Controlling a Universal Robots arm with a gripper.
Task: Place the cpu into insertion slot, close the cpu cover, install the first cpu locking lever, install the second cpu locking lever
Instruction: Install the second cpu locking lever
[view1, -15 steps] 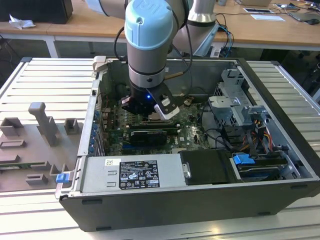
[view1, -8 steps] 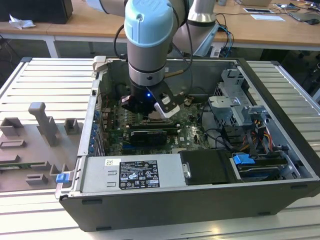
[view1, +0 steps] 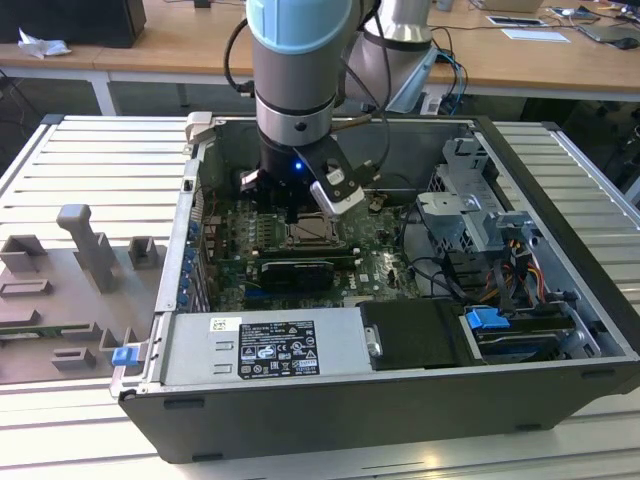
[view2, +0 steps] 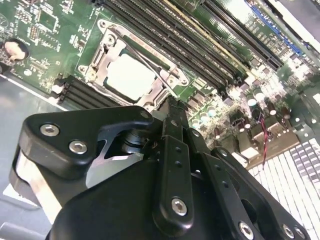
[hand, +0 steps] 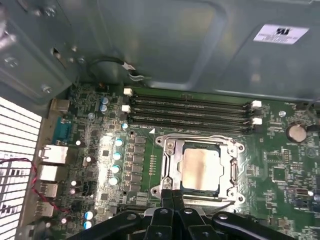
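The cpu (hand: 201, 168) sits in the insertion slot (hand: 172, 172) on the green motherboard (hand: 280, 165), with the cpu cover (hand: 231, 172) closed around it; the memory slots (hand: 192, 111) lie at its 12 o'clock in the first wrist view. The gripper (hand: 172, 196) hovers at the socket's edge; its fingers (hand: 167, 195) are pressed together and hold nothing.

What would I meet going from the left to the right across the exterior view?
Grey plastic fixture blocks → small blue clip → white-labelled grey power supply box → silver-topped square cpu under the pincer → blue plastic drive latch.
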